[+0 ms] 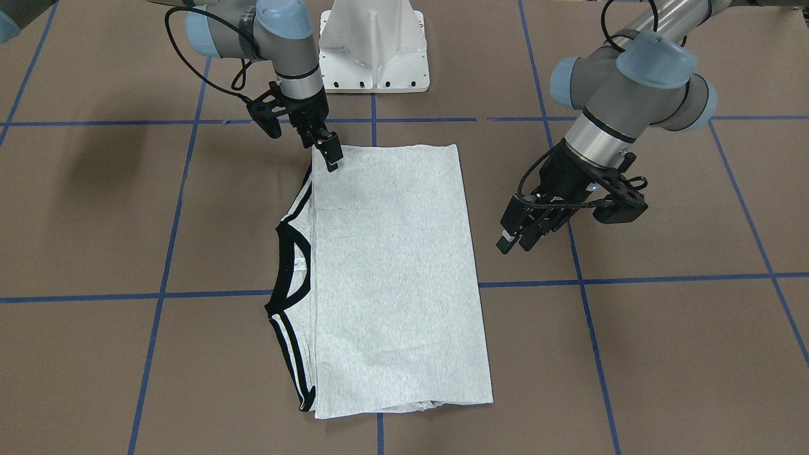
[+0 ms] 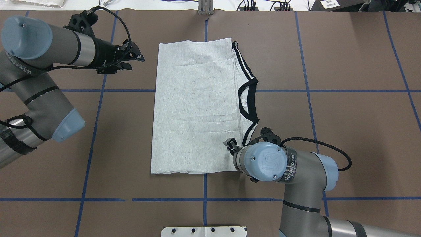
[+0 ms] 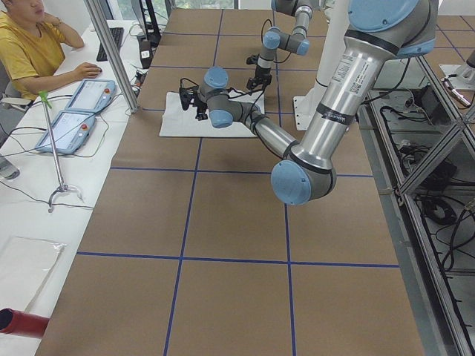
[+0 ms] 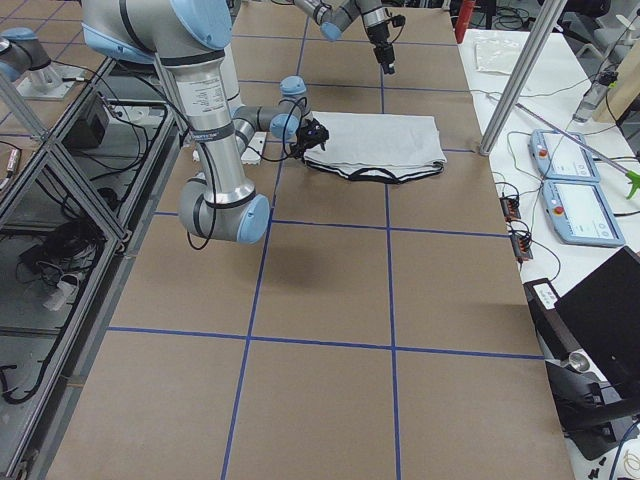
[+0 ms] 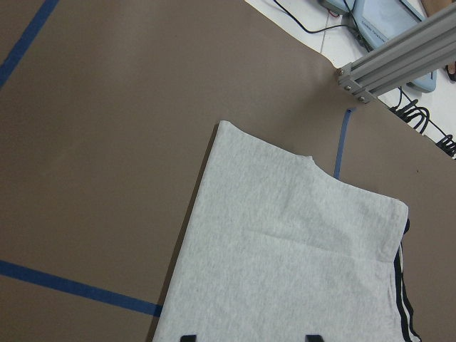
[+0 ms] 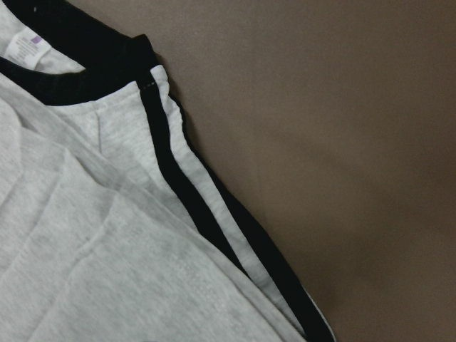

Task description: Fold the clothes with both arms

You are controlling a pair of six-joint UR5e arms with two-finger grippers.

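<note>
Overhead exterior: the folded T-shirt (image 2: pixel 194 108) lies flat mid-bench (image 2: pixel 345 131), collar toward 3 o'clock. The left claw (image 2: pixel 136 59) hovers released near its 10 o'clock corner. The right claw (image 2: pixel 232 144) meets its 5 o'clock corner; it is holding nothing, though I cannot tell how far it is open.
</note>
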